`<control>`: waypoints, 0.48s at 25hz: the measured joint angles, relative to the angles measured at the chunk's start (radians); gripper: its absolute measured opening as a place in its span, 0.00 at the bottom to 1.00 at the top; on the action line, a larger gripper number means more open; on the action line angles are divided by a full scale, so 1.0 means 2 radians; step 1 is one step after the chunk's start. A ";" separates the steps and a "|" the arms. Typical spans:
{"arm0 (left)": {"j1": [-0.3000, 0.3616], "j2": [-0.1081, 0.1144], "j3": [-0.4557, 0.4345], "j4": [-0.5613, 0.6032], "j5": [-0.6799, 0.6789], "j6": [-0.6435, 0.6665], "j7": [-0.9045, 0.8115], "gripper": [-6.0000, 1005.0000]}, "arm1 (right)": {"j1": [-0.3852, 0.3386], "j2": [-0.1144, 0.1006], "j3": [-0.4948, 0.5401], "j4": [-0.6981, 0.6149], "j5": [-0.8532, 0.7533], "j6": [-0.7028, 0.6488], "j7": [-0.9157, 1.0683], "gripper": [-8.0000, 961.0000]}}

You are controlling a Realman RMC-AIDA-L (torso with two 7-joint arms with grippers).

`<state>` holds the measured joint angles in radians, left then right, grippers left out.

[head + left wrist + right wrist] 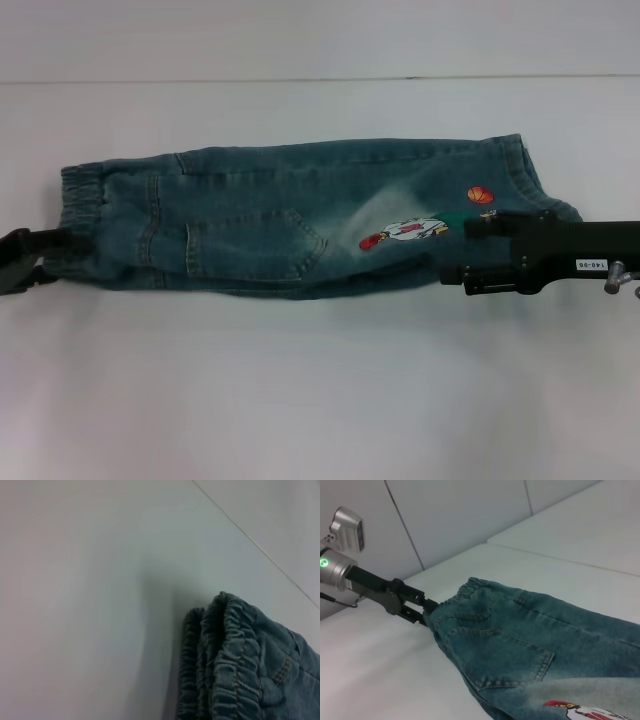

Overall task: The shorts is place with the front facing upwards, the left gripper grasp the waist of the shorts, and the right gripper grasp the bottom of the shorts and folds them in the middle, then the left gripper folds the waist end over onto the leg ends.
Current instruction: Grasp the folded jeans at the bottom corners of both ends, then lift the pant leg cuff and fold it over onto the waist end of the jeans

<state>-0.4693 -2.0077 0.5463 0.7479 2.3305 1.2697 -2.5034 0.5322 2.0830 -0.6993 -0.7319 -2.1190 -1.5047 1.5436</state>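
The shorts (300, 220) are lying folded lengthwise on the white table (300, 400), the left gripper (25, 262) is pinching the waist (75, 225) and the right gripper (478, 250) is hovering open above the leg ends (520, 185), so a weak pinch is risking the doubled denim slipping out.

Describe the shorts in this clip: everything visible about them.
The shorts are small, faded blue denim, already folded lengthwise and lying flat across the white table. A stitched pocket, cartoon patch and orange ball show on top. The left gripper pinches the ruffled elastic waist of the shorts; the right gripper hovers open above the leg ends.
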 joint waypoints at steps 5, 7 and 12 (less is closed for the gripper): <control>-0.001 -0.006 0.001 0.003 -0.003 -0.006 0.013 0.73 | 0.000 0.000 0.000 0.001 0.000 0.003 0.000 0.98; -0.001 -0.006 0.000 0.002 -0.004 -0.007 0.013 0.65 | 0.000 0.000 0.000 0.001 0.000 0.003 0.000 0.98; -0.001 -0.006 -0.002 0.002 -0.005 -0.004 0.013 0.32 | 0.000 0.000 0.000 0.002 0.000 0.004 0.000 0.98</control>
<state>-0.4709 -2.0202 0.5430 0.7518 2.3202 1.2610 -2.4764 0.5323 2.0830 -0.6997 -0.7285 -2.1190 -1.4966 1.5432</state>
